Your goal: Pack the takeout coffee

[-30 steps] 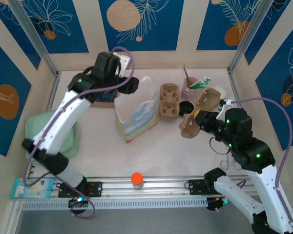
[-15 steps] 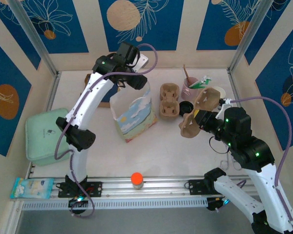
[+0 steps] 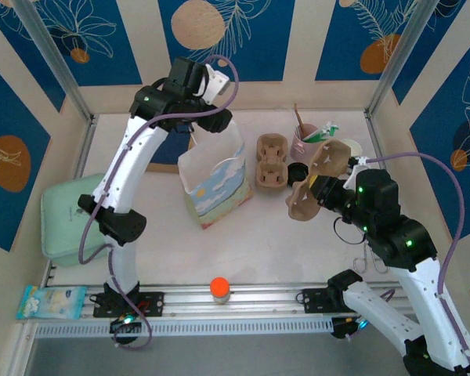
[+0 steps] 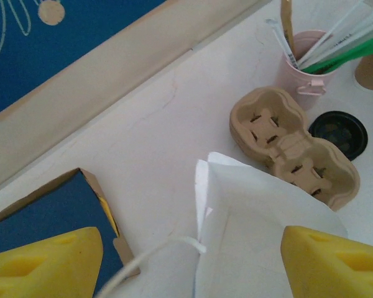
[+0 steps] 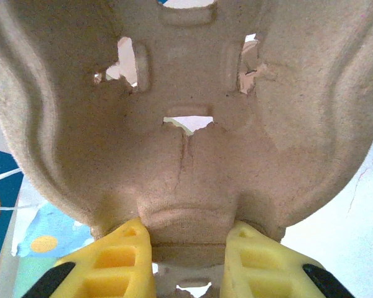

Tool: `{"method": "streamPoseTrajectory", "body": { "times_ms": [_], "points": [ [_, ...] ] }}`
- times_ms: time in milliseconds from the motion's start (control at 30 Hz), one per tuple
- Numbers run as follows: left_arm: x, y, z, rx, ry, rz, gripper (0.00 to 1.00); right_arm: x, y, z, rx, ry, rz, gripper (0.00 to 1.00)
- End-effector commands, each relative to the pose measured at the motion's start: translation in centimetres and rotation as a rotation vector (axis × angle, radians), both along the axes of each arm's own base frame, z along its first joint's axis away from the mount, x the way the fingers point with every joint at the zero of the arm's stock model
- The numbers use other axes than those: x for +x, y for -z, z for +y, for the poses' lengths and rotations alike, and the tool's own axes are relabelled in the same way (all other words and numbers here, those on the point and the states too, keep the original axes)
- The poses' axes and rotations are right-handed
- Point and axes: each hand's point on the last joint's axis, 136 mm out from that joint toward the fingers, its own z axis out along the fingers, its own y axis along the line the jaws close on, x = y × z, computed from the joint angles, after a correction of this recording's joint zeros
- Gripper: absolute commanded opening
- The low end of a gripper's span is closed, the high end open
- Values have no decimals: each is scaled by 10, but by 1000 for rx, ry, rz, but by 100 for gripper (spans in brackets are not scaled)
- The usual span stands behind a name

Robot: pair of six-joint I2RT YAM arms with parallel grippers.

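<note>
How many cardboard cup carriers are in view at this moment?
2. One carrier lies on the table beside the paper bag; the second carrier is gripped by the right pincer, off the table. The bag's inside is visible.

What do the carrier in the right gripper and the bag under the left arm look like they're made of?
The cup carrier looks like moulded paper pulp. It is matte tan, with a fibrous, slightly rough surface and ragged edges at its slots. The bag seems to be thin paper, plain white inside and colour-printed outside. It holds sharp folds and stands open on its own. Whether it has a coating is not clear.
</note>
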Motion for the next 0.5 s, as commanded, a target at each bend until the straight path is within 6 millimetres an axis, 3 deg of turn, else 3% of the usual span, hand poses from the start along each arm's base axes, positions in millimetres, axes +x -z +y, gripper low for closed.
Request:
{"method": "streamPoseTrajectory", "body": {
  "times_ms": [0, 167, 467],
  "points": [
    [11, 2, -6, -1, 33, -18, 76, 0, -7, 0, -4, -8, -30, 18],
    [22, 21, -10, 12, 41, 21, 76, 0, -4, 0, -5, -7, -22, 18],
    [15, 68, 2, 123, 39, 164, 76, 1, -1, -1, -5, -1, -16, 18]
  ]
}}
